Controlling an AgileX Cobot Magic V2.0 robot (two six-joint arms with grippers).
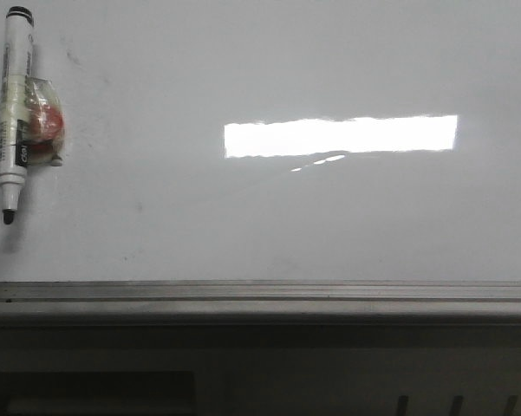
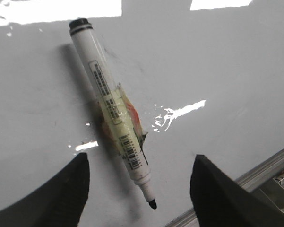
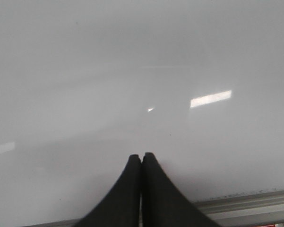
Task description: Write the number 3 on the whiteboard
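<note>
At upper left of the front frame my uncapped marker [image 1: 14, 108] lies loose on the whiteboard [image 1: 329, 225], no 3 drawn yet, so my left tool [image 2: 139, 182] hangs spread apart over it to grasp while my right tool [image 3: 141, 163] idles pressed together.

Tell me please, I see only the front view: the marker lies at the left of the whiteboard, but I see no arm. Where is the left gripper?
Observer: The left gripper hangs over the marker, fingers spread wide, one on each side of its tip end, not touching it.
Operator: And the right gripper?
Observer: The right gripper has its fingers pressed together, holding nothing, above bare whiteboard near the metal edge rail.
Operator: Is the marker capped?
Observer: No, the black tip is bare. Clear tape wraps the barrel.
</note>
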